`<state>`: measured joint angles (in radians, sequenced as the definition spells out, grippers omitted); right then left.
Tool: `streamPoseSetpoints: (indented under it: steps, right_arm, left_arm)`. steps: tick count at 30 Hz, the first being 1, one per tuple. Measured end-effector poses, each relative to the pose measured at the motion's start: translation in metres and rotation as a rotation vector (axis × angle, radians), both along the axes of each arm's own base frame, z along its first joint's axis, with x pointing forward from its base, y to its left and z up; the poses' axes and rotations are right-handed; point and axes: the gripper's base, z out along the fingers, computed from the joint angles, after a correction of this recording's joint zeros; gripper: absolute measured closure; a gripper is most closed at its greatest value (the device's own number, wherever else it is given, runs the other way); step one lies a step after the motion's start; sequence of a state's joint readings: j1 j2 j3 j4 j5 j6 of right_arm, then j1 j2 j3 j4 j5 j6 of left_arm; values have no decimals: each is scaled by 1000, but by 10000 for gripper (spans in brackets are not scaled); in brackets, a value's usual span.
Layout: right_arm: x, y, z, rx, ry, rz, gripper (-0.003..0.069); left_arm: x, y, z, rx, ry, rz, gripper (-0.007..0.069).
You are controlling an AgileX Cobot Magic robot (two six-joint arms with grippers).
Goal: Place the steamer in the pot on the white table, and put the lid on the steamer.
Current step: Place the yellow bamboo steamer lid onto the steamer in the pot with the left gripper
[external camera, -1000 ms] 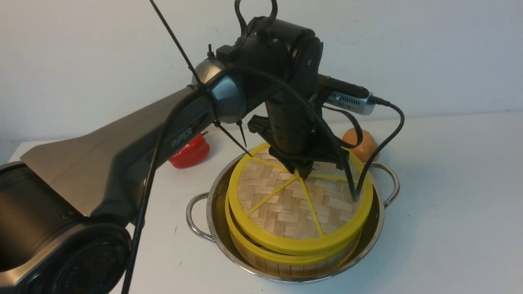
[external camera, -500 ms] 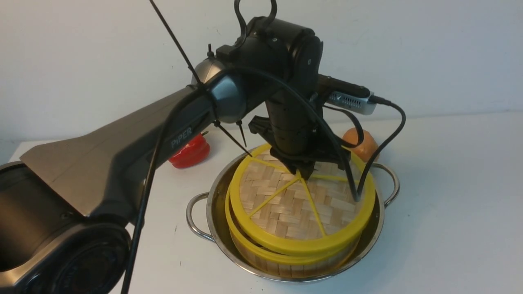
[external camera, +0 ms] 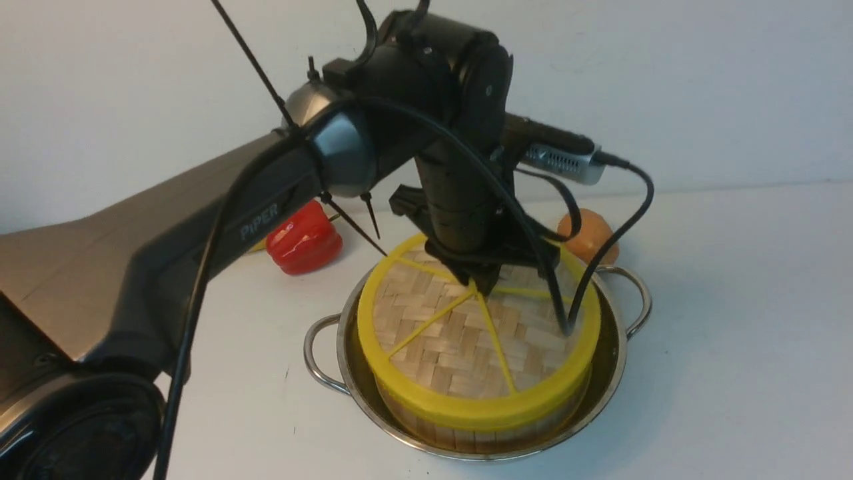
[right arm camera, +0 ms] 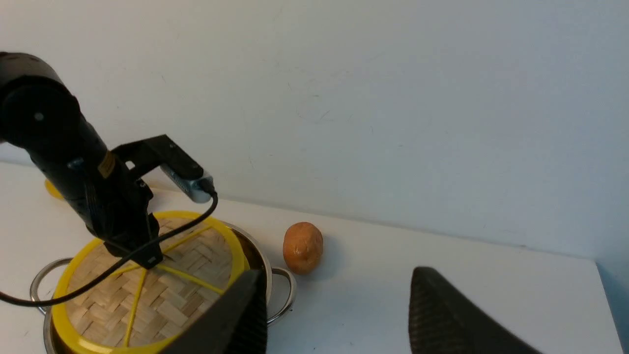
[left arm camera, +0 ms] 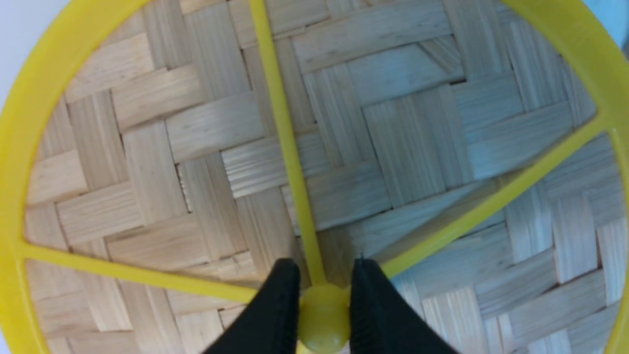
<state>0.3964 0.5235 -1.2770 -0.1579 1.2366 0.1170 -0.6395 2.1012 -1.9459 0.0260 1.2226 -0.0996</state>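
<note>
The woven lid [external camera: 466, 340] lies flat on the steamer [external camera: 460, 433], whose slatted wall shows under the lid's yellow rim. The steamer stands inside the shiny pot [external camera: 616, 360] on the white table [external camera: 733, 300]. My left gripper [external camera: 483, 287] points straight down at the lid's centre. In the left wrist view this gripper [left arm camera: 324, 268] is shut on the small yellow knob [left arm camera: 322, 314], with a black finger on each side of it. My right gripper [right arm camera: 336, 273] hangs open and empty above the table, to the right of the pot [right arm camera: 282, 285].
A red bell pepper [external camera: 303, 240] lies behind the pot to the left. An orange-brown potato-like thing [external camera: 590, 237] lies behind the pot's right handle, near the wall. The left arm's cable droops onto the lid's right side.
The left arm has shifted left with the lid. The lid sat askew with the steamer's rim showing below it; it now rests squarely on the steamer. The grip is unchanged.
</note>
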Motion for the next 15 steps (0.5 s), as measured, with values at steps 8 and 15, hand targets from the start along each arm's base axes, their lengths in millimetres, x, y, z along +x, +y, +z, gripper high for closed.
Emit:
streamPoseSetpoints:
  steps: [8,15]
  right_arm:
    - [0,0,-1,-1,3,0,264]
    - [1,1,-2,-3,8,0,264]
  left_arm:
    - [-2,2,-10,30,29,0,503]
    - [-2,2,-10,31,29,0,503]
